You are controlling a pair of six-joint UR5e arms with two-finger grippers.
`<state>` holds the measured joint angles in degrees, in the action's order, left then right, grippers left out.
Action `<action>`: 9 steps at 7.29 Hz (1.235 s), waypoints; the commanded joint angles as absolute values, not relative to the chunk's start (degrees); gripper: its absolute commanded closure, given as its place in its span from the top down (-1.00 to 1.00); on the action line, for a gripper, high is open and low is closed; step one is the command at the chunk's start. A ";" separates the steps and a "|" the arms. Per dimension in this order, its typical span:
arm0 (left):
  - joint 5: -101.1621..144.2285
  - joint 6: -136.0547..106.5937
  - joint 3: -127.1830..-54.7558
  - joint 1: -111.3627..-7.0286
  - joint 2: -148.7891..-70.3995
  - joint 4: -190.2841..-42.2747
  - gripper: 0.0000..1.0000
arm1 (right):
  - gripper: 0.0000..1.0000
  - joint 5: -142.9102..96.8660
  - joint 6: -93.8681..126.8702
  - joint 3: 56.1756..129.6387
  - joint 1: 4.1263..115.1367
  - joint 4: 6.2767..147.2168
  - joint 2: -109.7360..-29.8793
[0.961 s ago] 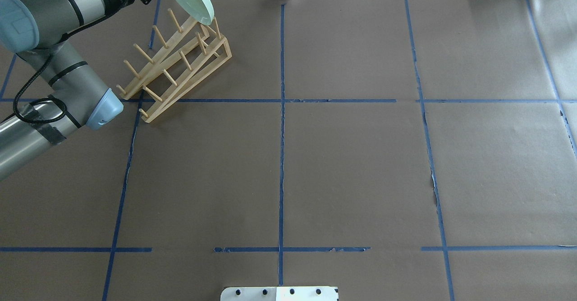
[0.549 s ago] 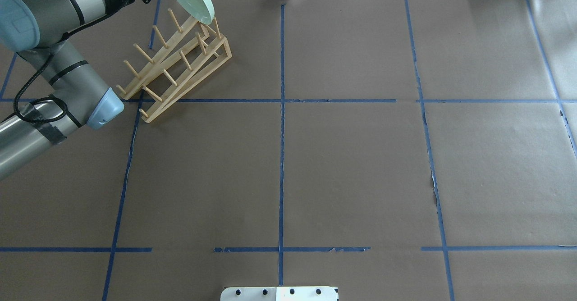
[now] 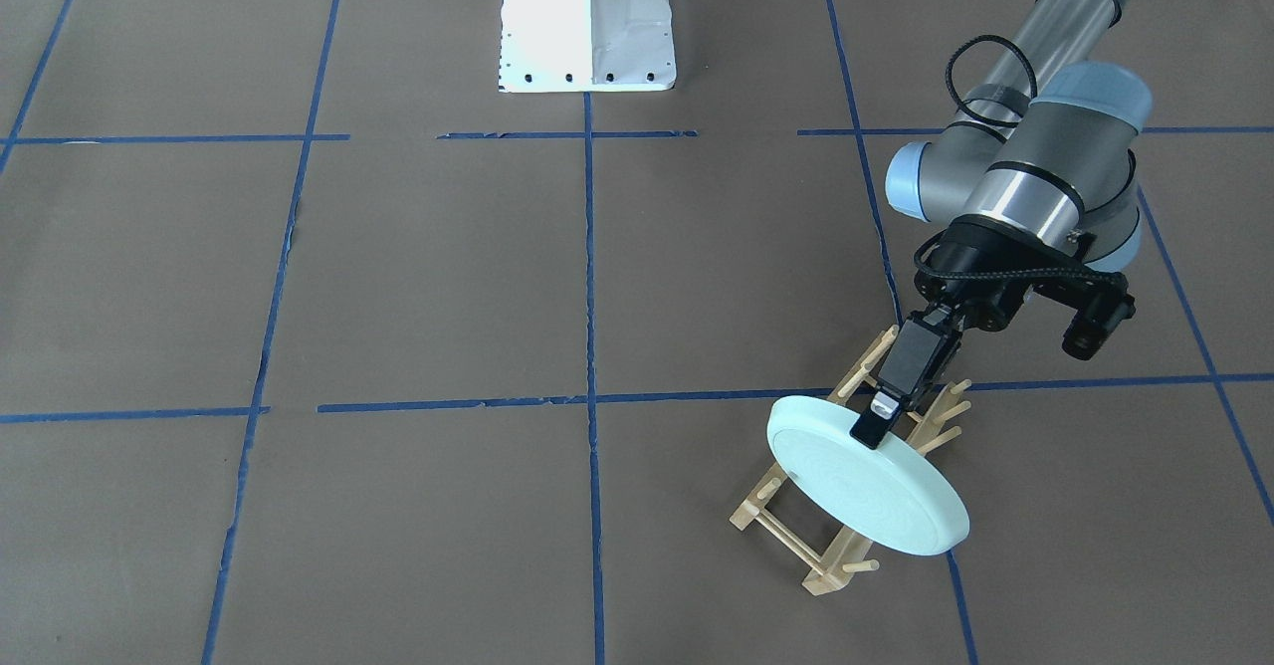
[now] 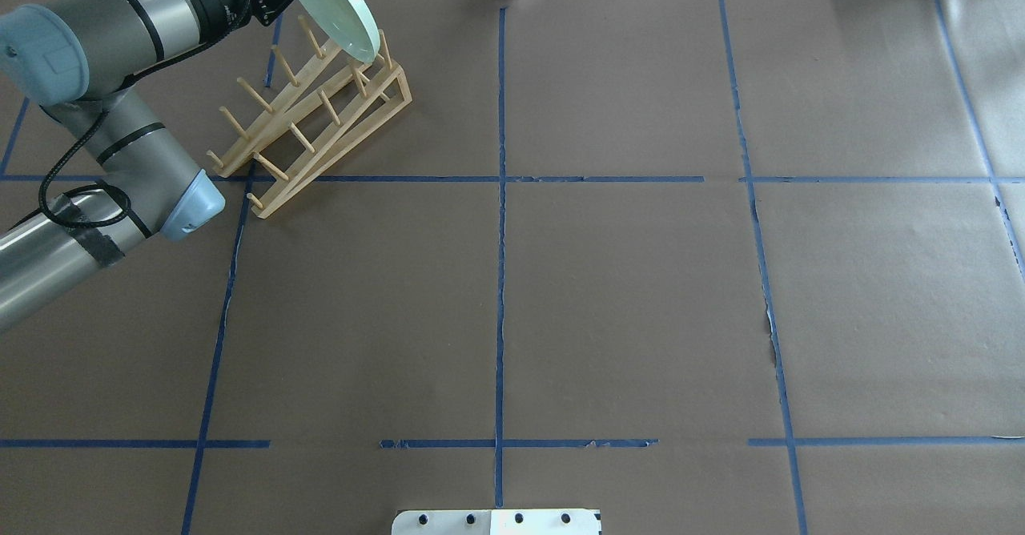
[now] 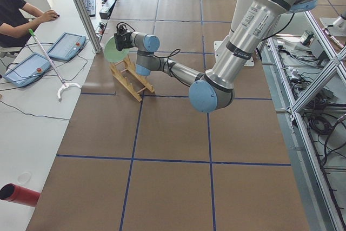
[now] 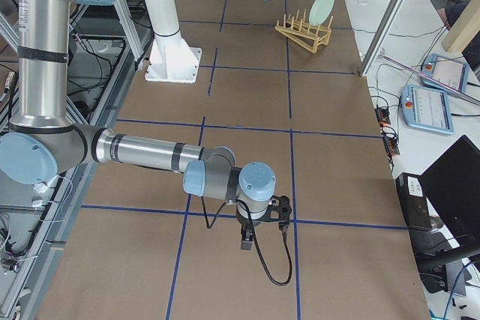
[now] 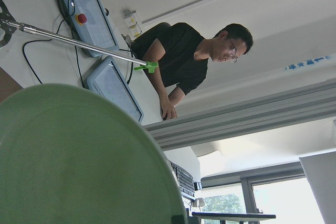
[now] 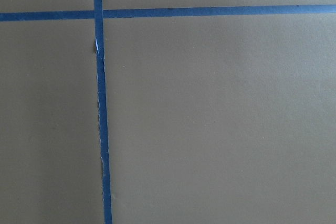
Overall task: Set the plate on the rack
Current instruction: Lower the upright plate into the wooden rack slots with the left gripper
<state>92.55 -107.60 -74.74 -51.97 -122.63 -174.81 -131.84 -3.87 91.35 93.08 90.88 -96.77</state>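
Exterior front-facing view shows you the left claw point(image 3: 876, 424) clamped on the rim of the plate point(image 3: 866, 491), which hangs tilted over the rack's point(image 3: 756, 516) outermost pegs, presumably to slip between them; whether the right claw point(image 6: 246, 243) is open you cannot tell.

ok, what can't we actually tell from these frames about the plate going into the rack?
plate rim against rack pegs: front-facing, the plate covers the slot; overhead, too oblique.
left gripper far finger: behind the plate, front-facing.
rack in left wrist view: out of frame, plate fills the corner.
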 commanded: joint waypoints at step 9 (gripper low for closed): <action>92.55 -106.96 -71.89 -50.18 -123.05 -174.55 1.00 | 1.00 -131.84 -3.87 91.41 93.08 90.88 -96.77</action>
<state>92.48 -106.99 -71.71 -50.15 -122.98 -174.71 -131.84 -3.87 91.40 93.08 90.88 -96.77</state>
